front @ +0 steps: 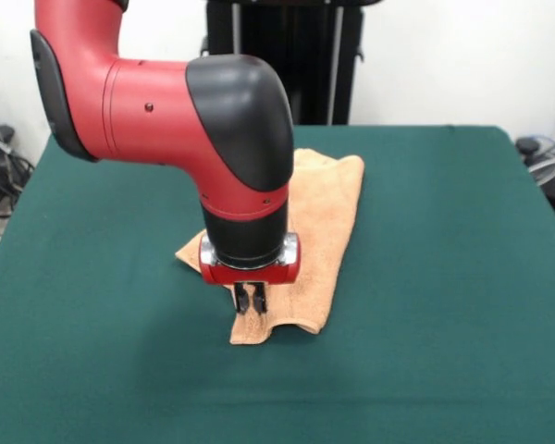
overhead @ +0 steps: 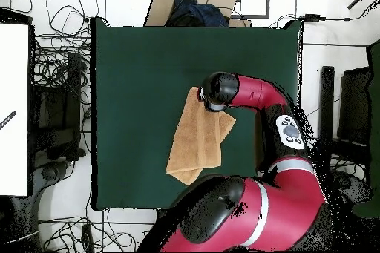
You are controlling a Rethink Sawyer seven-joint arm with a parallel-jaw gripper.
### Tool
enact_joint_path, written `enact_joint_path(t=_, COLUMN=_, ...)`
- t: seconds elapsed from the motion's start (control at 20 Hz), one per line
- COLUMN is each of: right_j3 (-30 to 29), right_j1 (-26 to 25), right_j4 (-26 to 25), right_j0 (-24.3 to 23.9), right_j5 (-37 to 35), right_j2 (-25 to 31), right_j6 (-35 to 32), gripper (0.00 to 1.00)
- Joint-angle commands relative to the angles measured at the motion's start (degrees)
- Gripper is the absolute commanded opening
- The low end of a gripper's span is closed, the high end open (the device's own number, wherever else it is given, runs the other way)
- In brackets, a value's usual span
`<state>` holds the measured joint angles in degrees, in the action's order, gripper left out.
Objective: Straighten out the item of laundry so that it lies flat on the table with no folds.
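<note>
Claw: fingers narrow, pinching towel corner to draw out fold | towel: folded, mid-tabletop.

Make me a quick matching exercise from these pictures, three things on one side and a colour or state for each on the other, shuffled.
Things:
1. towel
2. table
3. gripper

Descriptions:
A. dark green, mostly bare
B. pointing down at the cloth's near edge in the front view
C. peach-orange, folded over on itself

Pairs: 1-C, 2-A, 3-B
</note>
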<state>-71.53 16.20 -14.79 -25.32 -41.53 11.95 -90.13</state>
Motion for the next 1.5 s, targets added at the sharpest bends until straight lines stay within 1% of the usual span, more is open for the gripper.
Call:
enact_joint_path(t=0.05, right_j3=-3.38, right_j1=-8.18, right_j4=-2.18, right_j0=0.27, right_j5=16.38, right_j2=2.69, right_j6=-7.51, gripper=0.00)
enact_joint_path(t=0.15, right_j3=-3.67, right_j1=-7.87, right_j4=-2.36, right_j0=0.47, right_j5=16.85, right_j2=2.63, right_j6=-7.65, gripper=0.00)
enact_joint_path(t=0.25, right_j3=-4.82, right_j1=-7.22, right_j4=-1.88, right_j0=0.52, right_j5=17.08, right_j2=2.36, right_j6=-8.90, gripper=0.00)
enact_joint_path(t=0.35, right_j3=-6.51, right_j1=-5.92, right_j4=-1.38, right_j0=-0.06, right_j5=16.59, right_j2=2.85, right_j6=-8.72, gripper=0.00)
enact_joint_path(t=0.45, right_j3=-10.14, right_j1=-2.10, right_j4=-1.24, right_j0=-0.17, right_j5=16.65, right_j2=2.85, right_j6=-9.19, gripper=0.00)
enact_joint_path(t=0.55, right_j3=-15.21, right_j1=3.62, right_j4=0.50, right_j0=-0.29, right_j5=12.89, right_j2=2.96, right_j6=-9.47, gripper=0.00)
enact_joint_path(t=0.6, right_j3=-16.82, right_j1=5.98, right_j4=1.35, right_j0=-0.42, right_j5=10.75, right_j2=3.17, right_j6=-8.92, gripper=0.00)
enact_joint_path(t=0.75, right_j3=-18.94, right_j1=10.03, right_j4=3.34, right_j0=-0.89, right_j5=6.10, right_j2=3.99, right_j6=-6.90, gripper=0.00)
enact_joint_path(t=0.9, right_j3=-19.84, right_j1=10.45, right_j4=4.26, right_j0=-1.58, right_j5=5.73, right_j2=4.59, right_j6=-5.83, gripper=0.00)
enact_joint_path(t=1.1, right_j3=-20.79, right_j1=9.72, right_j4=5.14, right_j0=-2.34, right_j5=7.89, right_j2=5.34, right_j6=-5.43, gripper=0.00)
enact_joint_path(t=1.2, right_j3=-21.52, right_j1=11.01, right_j4=4.92, right_j0=-1.50, right_j5=9.21, right_j2=4.33, right_j6=-6.38, gripper=0.00)
enact_joint_path(t=1.4, right_j3=-23.22, right_j1=14.09, right_j4=5.67, right_j0=-0.24, right_j5=7.92, right_j2=3.10, right_j6=-7.77, gripper=0.00)
enact_joint_path(t=1.5, right_j3=-24.73, right_j1=14.16, right_j4=6.44, right_j0=-0.30, right_j5=9.01, right_j2=3.29, right_j6=-8.81, gripper=0.00)
